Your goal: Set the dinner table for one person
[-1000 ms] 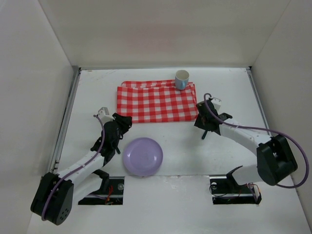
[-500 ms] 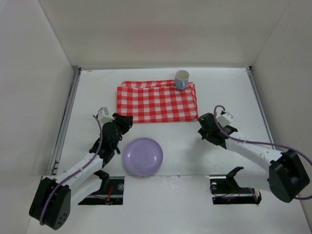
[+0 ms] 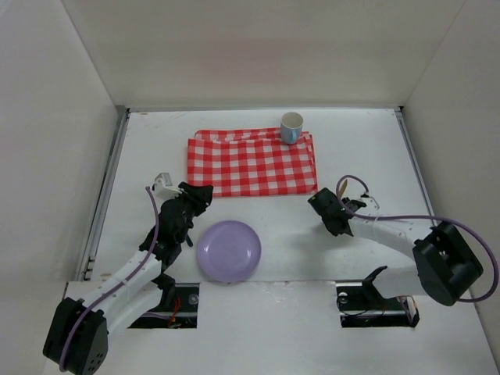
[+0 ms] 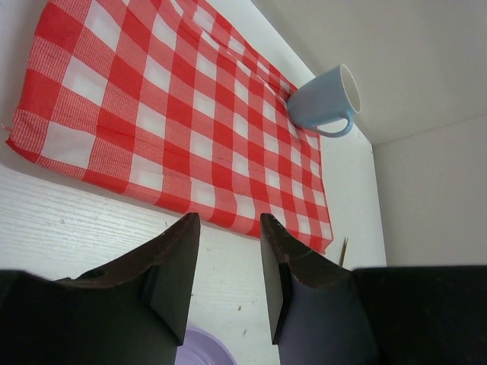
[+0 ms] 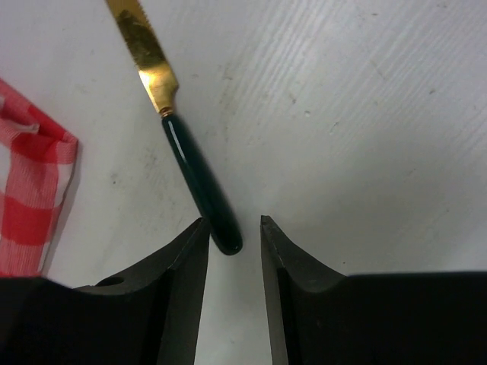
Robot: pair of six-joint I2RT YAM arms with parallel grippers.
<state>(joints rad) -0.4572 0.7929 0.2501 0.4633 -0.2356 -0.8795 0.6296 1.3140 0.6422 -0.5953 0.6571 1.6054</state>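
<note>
Right gripper [image 5: 233, 222]: jaws apart and low over the counter [image 5: 342, 114]. The butt of a knife's handle lies in the gap between the tips. Whether either tip touches it cannot be told.
Left gripper [image 4: 230, 220]: jaws apart. Only the counter, the near edge of the cloth and a sliver of the plate show through the gap.
Counter: a flat matte white top with a thin grey rail down each side edge. The right wrist view shows faint grain and small dark specks on it.
Counter, where: it fills the floor of the white-walled enclosure and lies under both arms.
Plate [image 3: 228, 250]: lilac and round, lying flat on the counter near its front edge. It sits just right of the left arm and apart from the cloth.
Knife [image 5: 186, 160]: it has a dark green handle and a gold serrated blade and lies flat on the counter. Its blade points away from the right gripper, and it is just beside a corner of the cloth.
Cloth [image 3: 251, 162]: red-and-white checked, spread flat on the far half of the counter.
Mug [image 3: 291, 127]: pale blue outside and plain white inside, standing upright at the cloth's far right corner.
Left wrist view: the mug's handle [image 4: 335, 131] and a sliver of the plate.
Right wrist view only: the knife's handle, which the gripper hides in the top view.
</note>
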